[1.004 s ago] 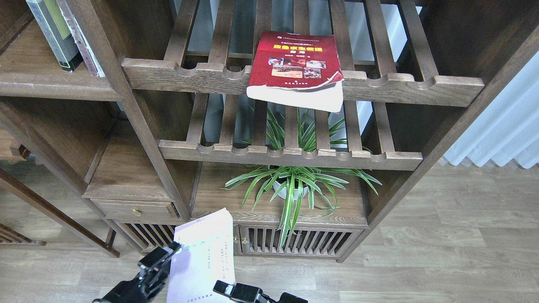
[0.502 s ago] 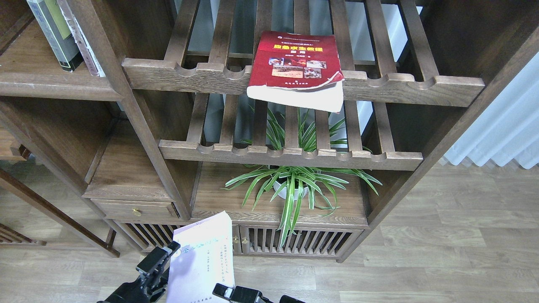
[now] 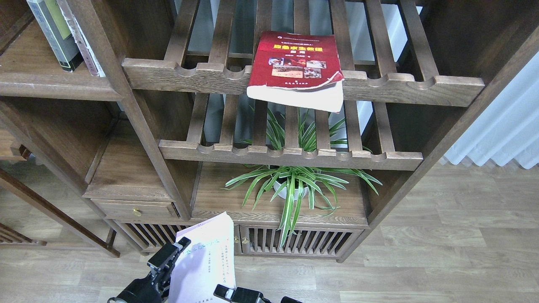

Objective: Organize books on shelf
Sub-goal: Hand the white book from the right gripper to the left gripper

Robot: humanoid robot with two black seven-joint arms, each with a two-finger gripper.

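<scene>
The lavender book (image 3: 206, 263) is sitting low in the head view, in front of the cabinet's base, its long axis running roughly up and down with the top edge tipped a little right. The left gripper (image 3: 170, 257) is pressing against its left edge near the top, and the right gripper (image 3: 230, 293) is lying against its lower right edge. Both are touching the book, but whether their fingers are clamping it or only bracing it I cannot tell. The left one is the nearer to where the book has to go.

That place, judging by the task, is the shelf (image 3: 50, 84), lying far up and to the left of the book. Two books are standing on it already, leaning left: the green book (image 3: 52, 31) and a pale one (image 3: 82, 40) touching it on its right. The free space is lying to their left.

The red book (image 3: 297, 67) is lying flat on the upper rack (image 3: 400, 82), its curled corner overhanging the front rail. Below the lower rack a plant (image 3: 294, 187) is standing in a white pot.
</scene>
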